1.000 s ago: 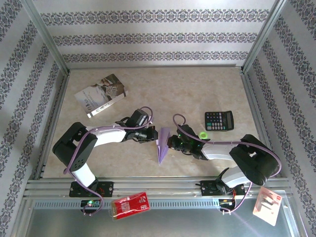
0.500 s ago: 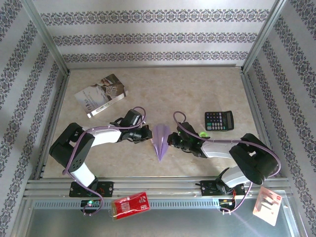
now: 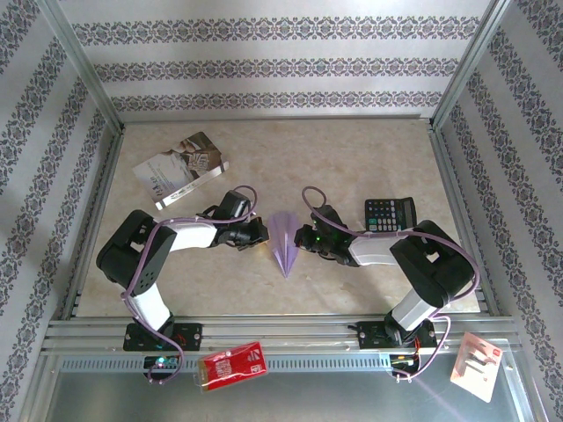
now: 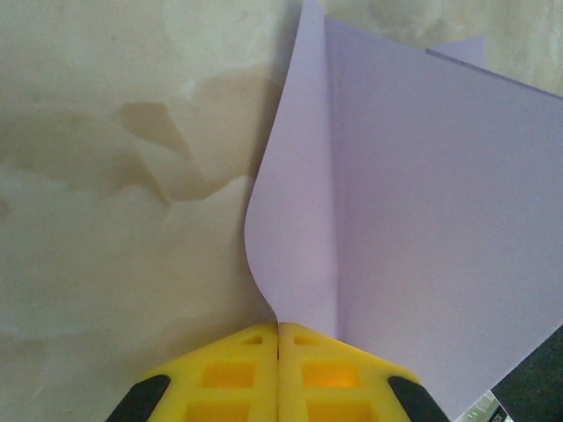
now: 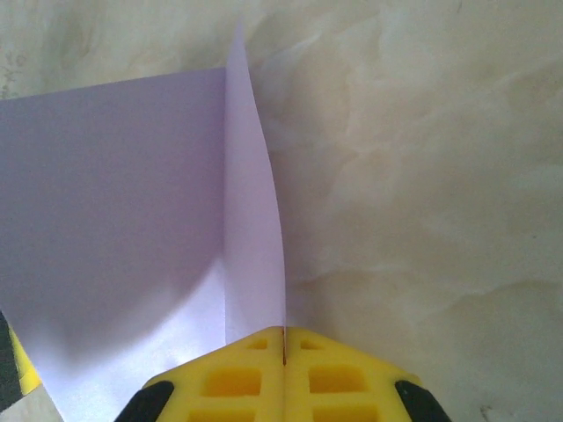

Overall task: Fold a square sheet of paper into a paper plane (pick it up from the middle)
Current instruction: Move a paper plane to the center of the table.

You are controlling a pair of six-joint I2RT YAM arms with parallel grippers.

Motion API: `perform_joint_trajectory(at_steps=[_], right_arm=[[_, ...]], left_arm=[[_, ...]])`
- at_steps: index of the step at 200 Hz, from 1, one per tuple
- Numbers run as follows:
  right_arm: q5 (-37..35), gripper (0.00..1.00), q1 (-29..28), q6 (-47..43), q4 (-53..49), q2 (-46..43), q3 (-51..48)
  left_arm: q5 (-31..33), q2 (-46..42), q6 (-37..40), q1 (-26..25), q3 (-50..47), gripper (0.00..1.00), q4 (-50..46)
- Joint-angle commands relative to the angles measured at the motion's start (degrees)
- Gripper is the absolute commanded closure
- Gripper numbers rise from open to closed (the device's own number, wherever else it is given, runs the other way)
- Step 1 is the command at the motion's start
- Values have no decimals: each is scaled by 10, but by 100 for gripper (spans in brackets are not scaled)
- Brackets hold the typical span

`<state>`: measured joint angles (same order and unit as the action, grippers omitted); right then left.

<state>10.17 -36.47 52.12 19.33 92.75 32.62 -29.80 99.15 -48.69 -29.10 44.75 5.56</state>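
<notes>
Paper plane [image 3: 284, 243], a slim dart of pale lilac paper, lies mid-table [image 3: 352, 158], nose toward six o'clock. The yellow-fingered left gripper [image 3: 261, 236] at its nine o'clock and the right gripper [image 3: 305, 239] at three each pinch a wing edge. Uneven pulling could tear it.

1. The white-and-black left arm [image 3: 189, 236] rises from its base at the near edge, bends at a raised joint far out to the left, and reaches low toward the middle.
2. The left hand [image 3: 260, 236] is pressed closed. Its yellow finger pads [image 4: 229, 378] meet in a thin seam that pinches the left wing edge of the pale lilac paper plane [image 3: 284, 242].
3. The white-and-black right arm [image 3: 378, 251] mirrors this, folding at a raised joint out to the right and stretching inward.
4. The right hand [image 3: 305, 239] is closed too, its pads [image 5: 237, 382] nipping the plane's right wing edge.
5. The two hands face each other, near together.
</notes>
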Motion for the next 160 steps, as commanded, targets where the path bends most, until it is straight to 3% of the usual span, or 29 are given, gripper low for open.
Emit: perform_joint_trajectory(at_steps=[1,110,137,160], right_arm=[[8,91,4,-9,13,-5,-4],[14,70,23,-5,-8,-84,-26],[1,67,53,-49,-78,-144,-13],[-60,64,82,-130,-194,-210,27]], left_arm=[[-8,5,5,7,15,90,13],[-32,-35,20,37,31,60,-7],[-30,-70,32,71,28,53,-14],[-5,-116,70,106,40,47,-58]])
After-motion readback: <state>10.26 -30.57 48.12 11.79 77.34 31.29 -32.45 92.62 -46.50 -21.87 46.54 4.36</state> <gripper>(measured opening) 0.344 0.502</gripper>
